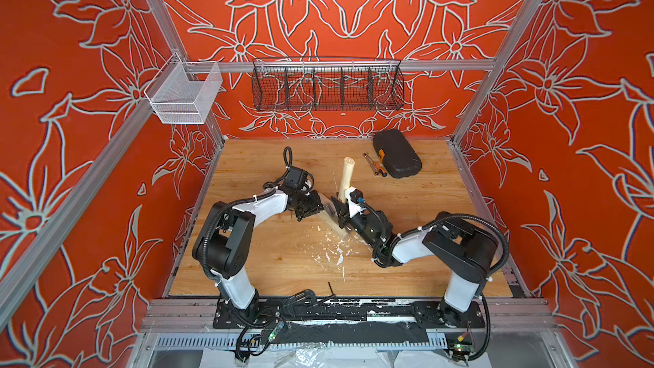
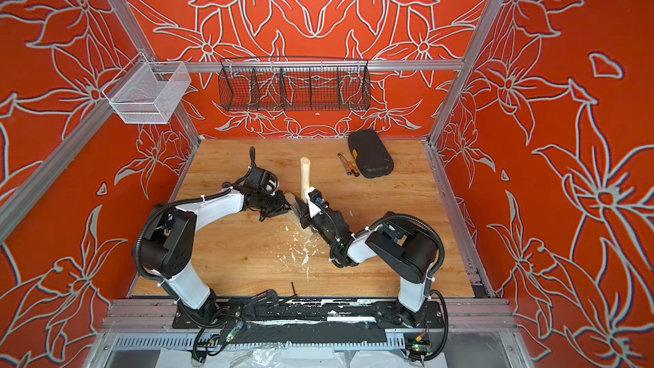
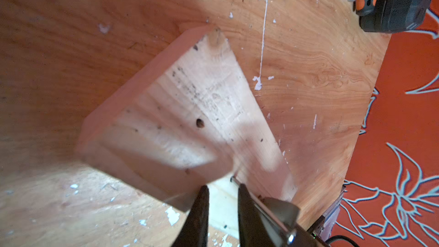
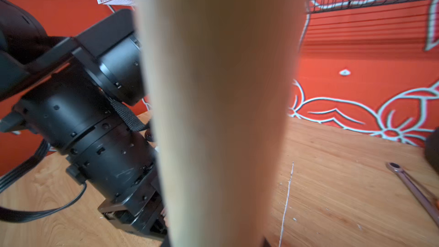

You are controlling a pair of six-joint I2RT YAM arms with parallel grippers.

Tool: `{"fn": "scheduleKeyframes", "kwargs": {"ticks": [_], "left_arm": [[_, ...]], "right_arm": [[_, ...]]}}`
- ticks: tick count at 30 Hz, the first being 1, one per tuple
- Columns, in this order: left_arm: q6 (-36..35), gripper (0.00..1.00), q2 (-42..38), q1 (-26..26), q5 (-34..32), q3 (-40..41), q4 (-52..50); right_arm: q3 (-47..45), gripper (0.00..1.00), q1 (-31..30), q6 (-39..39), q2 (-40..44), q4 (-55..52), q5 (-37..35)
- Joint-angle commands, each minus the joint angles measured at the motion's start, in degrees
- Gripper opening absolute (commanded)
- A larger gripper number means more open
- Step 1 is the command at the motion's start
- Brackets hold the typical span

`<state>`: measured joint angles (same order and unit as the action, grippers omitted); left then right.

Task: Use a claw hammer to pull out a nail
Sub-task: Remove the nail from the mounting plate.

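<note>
1. Walls (image 1: 336, 12): red-orange w/ pale flower outlines, on 3 sides round the left gripper (image 3: 223, 186) and right gripper (image 1: 340, 213).
2. Alu frame rail (image 1: 442, 64): runs across back wall, well beyond and above both.
3. Black wire basket (image 1: 327, 88): 5 compartments, hung on that rail, beyond both grippers.
4. White mesh basket (image 1: 184, 95): high up, well to the left of the left gripper.
5. Wood-grain tabletop (image 1: 269, 270): under both grippers; white flecks (image 1: 334, 254) on it, near side of right gripper.
6. Light: bright, even, soft shadows.
</note>
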<state>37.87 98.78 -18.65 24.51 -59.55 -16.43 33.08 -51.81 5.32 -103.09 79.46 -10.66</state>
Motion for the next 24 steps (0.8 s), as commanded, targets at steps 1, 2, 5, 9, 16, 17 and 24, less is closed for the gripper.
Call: {"fn": "scheduleKeyframes", "kwargs": {"ticks": [1, 2, 5, 9, 16, 17, 24], "left_arm": [[1.8, 0.23, 3.7, -0.4, -5.4, 3.1, -4.8], [2.0, 0.23, 3.5, -0.4, -5.6, 3.2, -4.6], [2.2, 0.23, 3.8, -0.4, -5.2, 3.1, -4.2], [2.1, 0.23, 4.4, -0.5, -5.0, 2.8, -4.1], [1.8, 0.23, 4.6, -0.4, -5.2, 3.0, -4.0], [1.8, 0.23, 4.6, -0.4, -5.2, 3.1, -3.9], [1.9, 0.23, 4.8, -0.4, -5.3, 3.3, -3.7]], "right_arm": [[-1.8, 0.0, -3.2, -0.2, -2.2, 1.4, -3.1], [-2.0, 0.0, -3.9, -0.3, -2.7, 1.4, -3.8], [-1.0, 0.0, -4.3, -1.3, -3.9, 1.4, -4.6], [3.3, 0.0, -4.1, -4.5, -2.9, -0.6, -4.9], [13.4, 0.0, -0.8, -2.7, -3.8, -12.5, -1.8], [14.9, 0.0, -0.4, -2.6, -4.2, -14.0, -1.2], [20.5, 0.0, 0.9, -2.0, -5.7, -17.4, 0.9]]}}
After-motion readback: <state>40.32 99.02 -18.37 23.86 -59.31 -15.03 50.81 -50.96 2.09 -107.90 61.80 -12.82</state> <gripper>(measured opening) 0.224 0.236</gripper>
